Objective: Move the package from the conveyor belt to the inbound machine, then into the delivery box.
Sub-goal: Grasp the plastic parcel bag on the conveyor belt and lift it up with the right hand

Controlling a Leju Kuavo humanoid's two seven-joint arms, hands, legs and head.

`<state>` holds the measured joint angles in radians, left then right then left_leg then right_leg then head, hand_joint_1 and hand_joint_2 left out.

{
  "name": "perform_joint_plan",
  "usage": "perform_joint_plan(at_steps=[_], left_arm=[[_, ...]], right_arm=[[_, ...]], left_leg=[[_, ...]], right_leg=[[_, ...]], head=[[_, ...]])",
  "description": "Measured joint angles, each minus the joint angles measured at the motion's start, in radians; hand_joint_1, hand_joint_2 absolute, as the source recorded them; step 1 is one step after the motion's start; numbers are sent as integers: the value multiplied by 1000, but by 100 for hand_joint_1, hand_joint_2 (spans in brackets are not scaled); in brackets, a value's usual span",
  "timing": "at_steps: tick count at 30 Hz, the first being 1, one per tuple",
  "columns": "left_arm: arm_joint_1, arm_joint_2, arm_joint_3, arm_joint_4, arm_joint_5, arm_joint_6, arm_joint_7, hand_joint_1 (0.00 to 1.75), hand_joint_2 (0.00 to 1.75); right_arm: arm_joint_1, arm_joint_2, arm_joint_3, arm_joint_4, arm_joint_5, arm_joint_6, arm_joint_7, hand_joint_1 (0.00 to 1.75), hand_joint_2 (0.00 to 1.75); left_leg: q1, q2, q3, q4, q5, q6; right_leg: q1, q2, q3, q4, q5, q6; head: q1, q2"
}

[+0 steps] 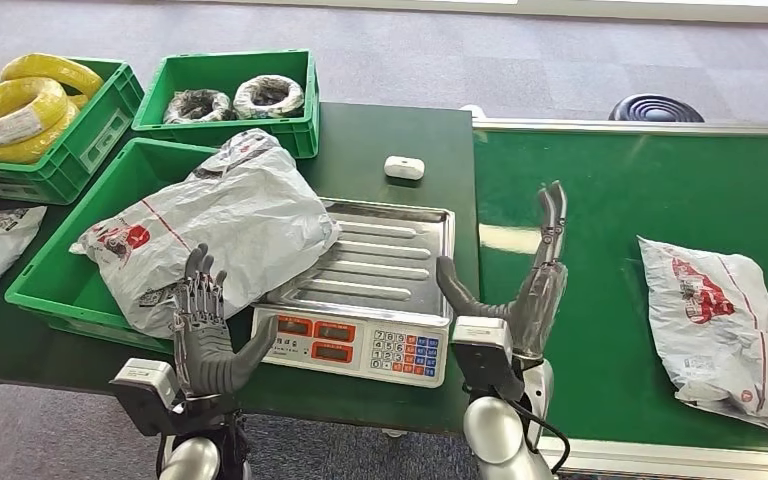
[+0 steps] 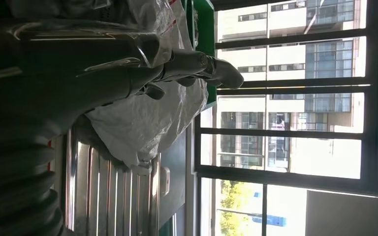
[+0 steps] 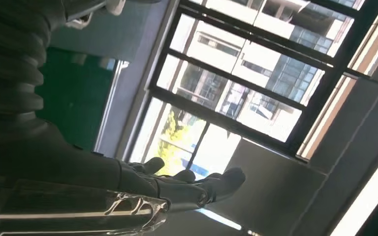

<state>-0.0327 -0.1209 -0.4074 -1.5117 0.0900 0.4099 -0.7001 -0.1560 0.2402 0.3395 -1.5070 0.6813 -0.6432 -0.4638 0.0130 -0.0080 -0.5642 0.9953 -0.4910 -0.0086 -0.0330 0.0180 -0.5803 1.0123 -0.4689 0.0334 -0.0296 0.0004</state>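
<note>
**Package half in the crate, half on the scale**

A grey package [image 1: 222, 222] lies across the rim of the large green crate [image 1: 55, 275] at the desk's front left edge, one end resting on the steel tray of the scale [image 1: 375, 285]. At the desk's back edge, a green crate [image 1: 290, 125] holds two wire coils [image 1: 232, 99], and a neighbouring crate [image 1: 85, 150] holds yellow coils [image 1: 25, 105]. A small white case [image 1: 404, 167] sits on the dark green desk [image 1: 380, 140]. On the green conveyor belt [image 1: 600, 200] to the right lies a second package [image 1: 725, 325].

The left robot hand [image 1: 203, 330] is spread wide, fingertips at the package's near edge, gripping nothing. The right robot hand [image 1: 530, 290] stands empty, fingers straight, beside the scale.

The floor is grey carpet. The wrist views add tall windows [image 3: 236, 88] with buildings outside.
</note>
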Motion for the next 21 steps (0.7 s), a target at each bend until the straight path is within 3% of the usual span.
perform_joint_plan(at_steps=[5, 7, 12, 21], left_arm=[[1, -17, 0, 1, -3, -9, 0, 0, 175], [16, -19, 1, -1, -12, -10, 0, 0, 175], [47, -20, 2, -3, -29, -12, 0, 0, 175], [58, -24, 3, -3, -33, 4, 0, 0, 175]], right_arm=[[-138, -3, -174, 0, 604, -48, 231, 0, 175], [-182, -13, -285, -5, 756, -48, 290, 0, 175], [-225, -27, -508, -15, 800, -48, 265, 0, 175], [-260, -51, -636, 5, 813, -48, 278, 0, 175]], left_leg=[[0, 0, 2, 1, 0, 0], [0, -1, 3, 1, 0, 0], [-1, -2, 2, 1, 0, 0], [0, -2, 2, 0, 0, 0]], right_leg=[[0, 0, 2, 0, 0, 0], [0, -1, 3, 0, 0, 0], [-1, -1, 2, 0, 0, 0], [0, -1, 2, 0, 0, 0]], head=[[0, 0], [0, 0], [0, 0], [0, 0]])
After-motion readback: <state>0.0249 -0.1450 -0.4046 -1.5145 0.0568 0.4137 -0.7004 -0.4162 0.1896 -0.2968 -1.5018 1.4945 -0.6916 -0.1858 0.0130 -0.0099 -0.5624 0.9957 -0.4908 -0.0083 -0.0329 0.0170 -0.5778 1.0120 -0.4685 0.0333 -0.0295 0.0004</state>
